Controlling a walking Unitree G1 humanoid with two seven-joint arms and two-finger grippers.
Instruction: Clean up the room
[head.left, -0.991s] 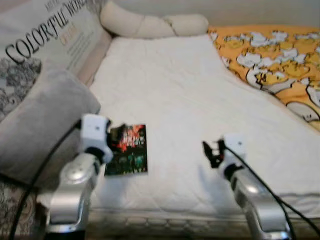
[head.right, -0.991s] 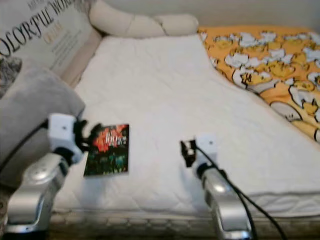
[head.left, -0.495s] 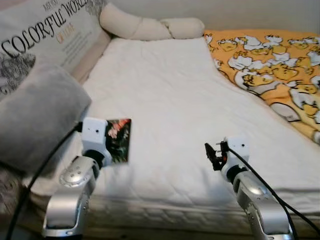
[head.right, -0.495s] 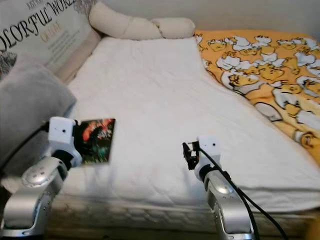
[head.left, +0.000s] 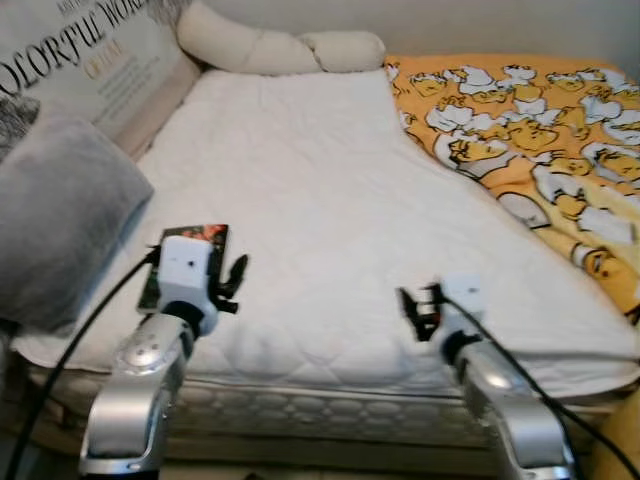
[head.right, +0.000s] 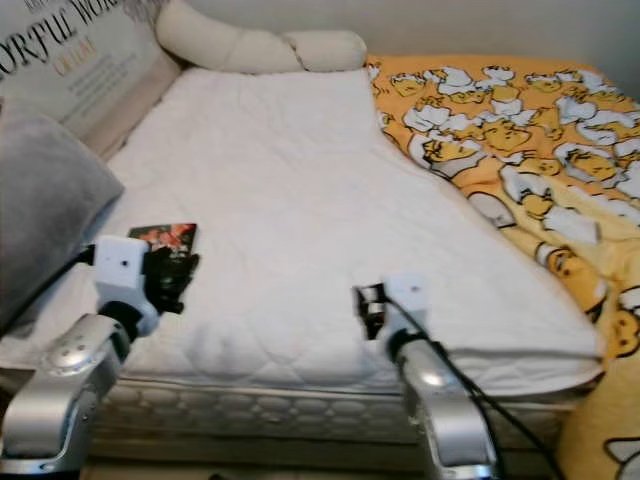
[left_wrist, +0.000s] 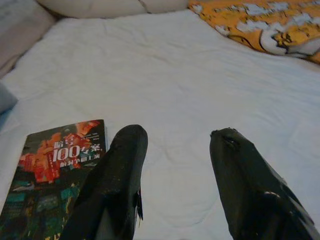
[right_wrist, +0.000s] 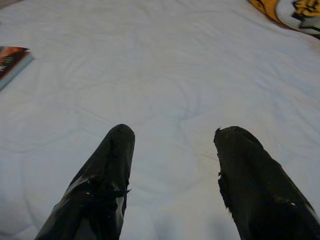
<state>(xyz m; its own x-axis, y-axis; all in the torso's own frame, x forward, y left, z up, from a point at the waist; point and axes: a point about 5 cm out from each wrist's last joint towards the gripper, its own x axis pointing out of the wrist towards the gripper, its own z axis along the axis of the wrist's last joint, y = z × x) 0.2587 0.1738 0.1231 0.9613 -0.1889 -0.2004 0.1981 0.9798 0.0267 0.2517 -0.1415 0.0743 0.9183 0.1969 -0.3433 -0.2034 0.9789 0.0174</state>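
Observation:
A dark book with a red and green cover (head.left: 186, 240) lies flat on the white mattress (head.left: 320, 180), near its front left corner. My left gripper (head.left: 236, 280) hovers just to the book's right, open, with nothing between its fingers. In the left wrist view the book (left_wrist: 50, 175) sits right beside one black finger (left_wrist: 122, 165) of the left gripper (left_wrist: 180, 137). My right gripper (head.left: 412, 305) is open over bare mattress near the front edge, with the book's corner (right_wrist: 12, 57) far off to one side of the right gripper (right_wrist: 172, 132).
A grey pillow (head.left: 55, 220) lies at the left, close to the book. Behind it leans a printed cushion (head.left: 90, 60), and a cream bolster (head.left: 270, 45) lies at the head. An orange duck-patterned blanket (head.left: 540, 130) covers the right side. The mattress's front edge (head.left: 330, 395) is below both arms.
The whole view has shifted, so the camera has moved. The book was to the right of my left wrist; it now shows behind and left of it. Both grippers stay open.

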